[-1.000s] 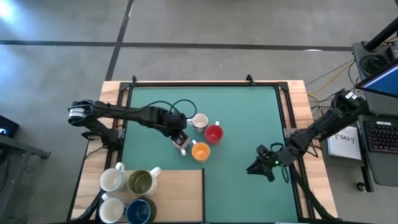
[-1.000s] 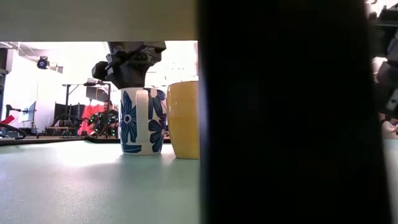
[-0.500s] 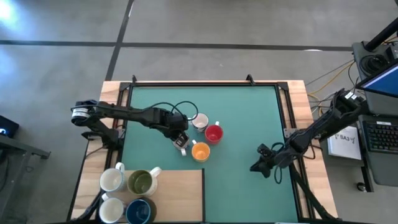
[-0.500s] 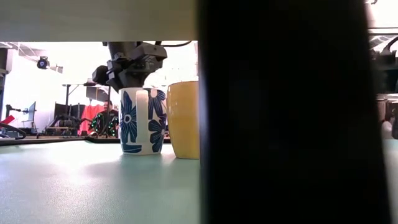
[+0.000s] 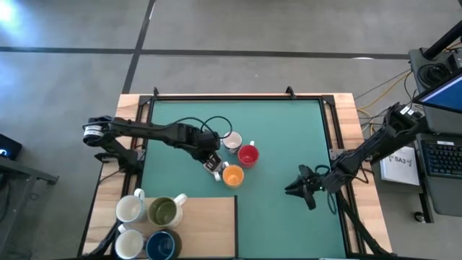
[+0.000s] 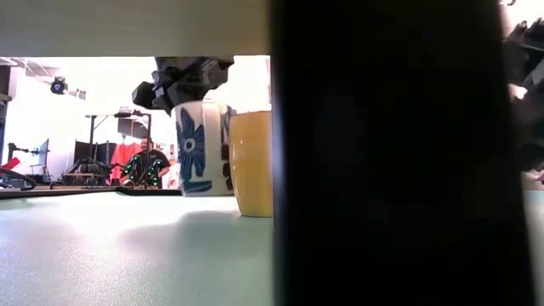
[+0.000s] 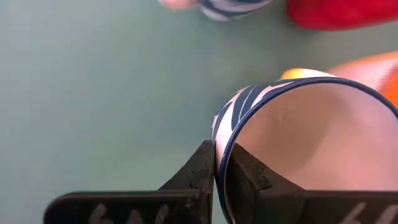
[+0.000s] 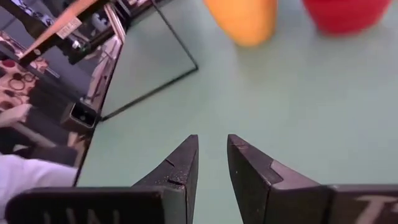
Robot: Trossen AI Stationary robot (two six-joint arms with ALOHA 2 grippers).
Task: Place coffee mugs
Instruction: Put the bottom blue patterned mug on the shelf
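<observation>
Pinching the rim of the white mug with the blue leaf pattern (image 7: 292, 143), the left gripper (image 5: 211, 163) is holding it with one finger inside the wall and one outside, and in the low view the mug's base is sitting above the green tabletop (image 5: 281, 137), so the step in hand looks like the lift. Just beside it are standing the orange mug (image 5: 232, 175), the red mug (image 5: 248, 155) and another patterned mug (image 5: 231, 141). The next move probably calls for carrying it clear of these neighbours toward the pale wooden board (image 5: 209, 224), where two white mugs, an olive-green one (image 5: 164, 211) and a dark blue one (image 5: 160, 245) are grouped. The mugs are looking glossy, smooth and cylindrical. The right gripper (image 5: 297, 189) is waiting near the tabletop's right side, fingers narrowly apart and empty.
</observation>
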